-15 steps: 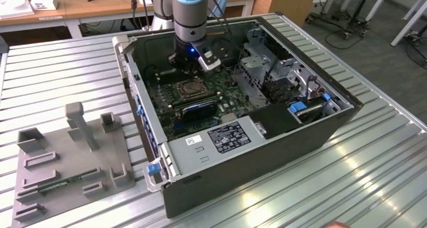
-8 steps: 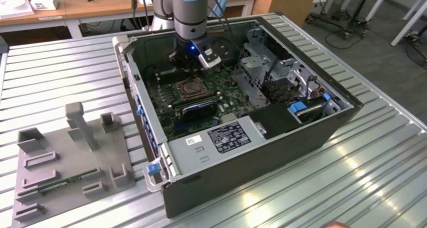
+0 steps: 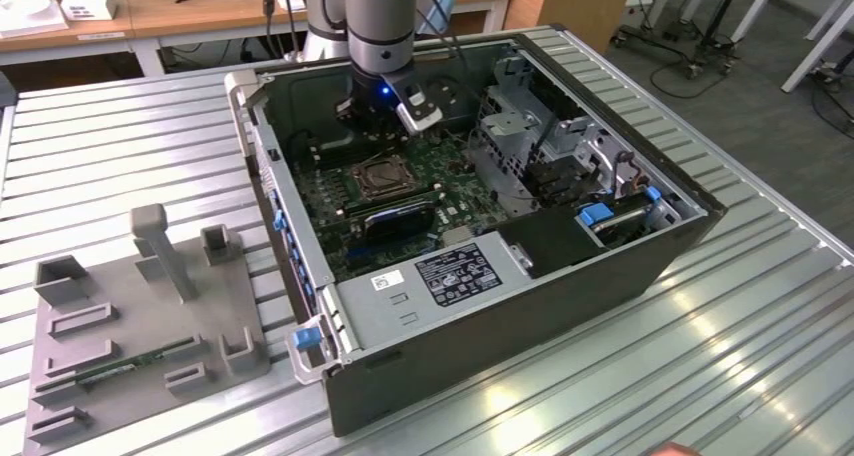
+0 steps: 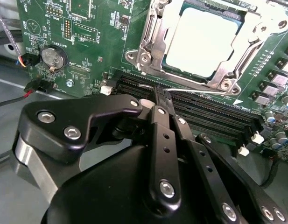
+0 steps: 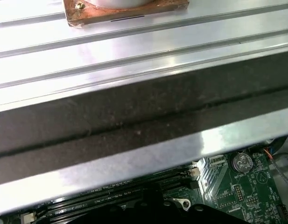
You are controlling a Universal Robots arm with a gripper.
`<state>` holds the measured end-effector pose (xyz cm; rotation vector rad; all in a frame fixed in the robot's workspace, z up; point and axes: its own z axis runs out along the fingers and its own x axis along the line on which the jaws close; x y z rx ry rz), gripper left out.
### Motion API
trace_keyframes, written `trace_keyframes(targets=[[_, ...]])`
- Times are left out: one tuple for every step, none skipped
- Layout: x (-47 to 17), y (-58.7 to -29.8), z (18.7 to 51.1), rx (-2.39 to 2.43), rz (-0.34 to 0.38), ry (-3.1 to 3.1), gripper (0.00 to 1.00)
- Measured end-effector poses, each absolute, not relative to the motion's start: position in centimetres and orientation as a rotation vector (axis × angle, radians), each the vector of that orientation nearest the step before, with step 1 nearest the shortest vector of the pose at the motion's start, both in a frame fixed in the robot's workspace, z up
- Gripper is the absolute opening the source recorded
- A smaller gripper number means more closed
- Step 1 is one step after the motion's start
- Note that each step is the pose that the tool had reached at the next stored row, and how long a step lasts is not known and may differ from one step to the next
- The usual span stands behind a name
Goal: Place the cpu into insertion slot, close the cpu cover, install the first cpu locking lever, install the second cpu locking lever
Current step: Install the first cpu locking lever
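— Where's the cpu (image 4: 202, 42)?
— Seated under the shut cpu cover (image 4: 151, 44), just beyond the claw (image 4: 158, 94).
— And the claw?
— Fingers closed together, tips at a thin wire lever (image 4: 195, 90).

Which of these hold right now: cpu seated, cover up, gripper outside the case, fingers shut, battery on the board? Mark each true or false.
1. The cpu sits in the insertion slot. True.
2. The cpu cover stands upright. False: it lies flat, framing the cpu.
3. The gripper hangs over the grey fixture plate outside the case. False: it is inside the computer case, beside the insertion slot.
4. The gripper's fingers are closed together. True.
5. A coin battery sits on the green board. True.
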<state>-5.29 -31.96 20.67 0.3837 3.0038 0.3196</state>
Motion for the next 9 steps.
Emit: trace_keyframes(targets=[[-5.29, -31.95, 20.73, 0.384, 0.32, 3.004, 0.11], [-5.29, -31.94, 20.77, 0.384, 0.32, 3.004, 0.11], [-5.29, -31.94, 20.78, 0.384, 0.32, 3.004, 0.11], [-5.29, -31.94, 20.78, 0.384, 0.32, 3.004, 0.11], [-5.29, -31.94, 20.78, 0.384, 0.32, 3.004, 0.11], [-5.29, -31.95, 20.79, 0.384, 0.32, 3.004, 0.11], [-5.29, -31.95, 20.8, 0.384, 0.32, 3.004, 0.11], [-5.29, -31.95, 20.8, 0.384, 0.32, 3.004, 0.11], [-5.29, -31.95, 20.8, 0.384, 0.319, 3.004, 0.11]])
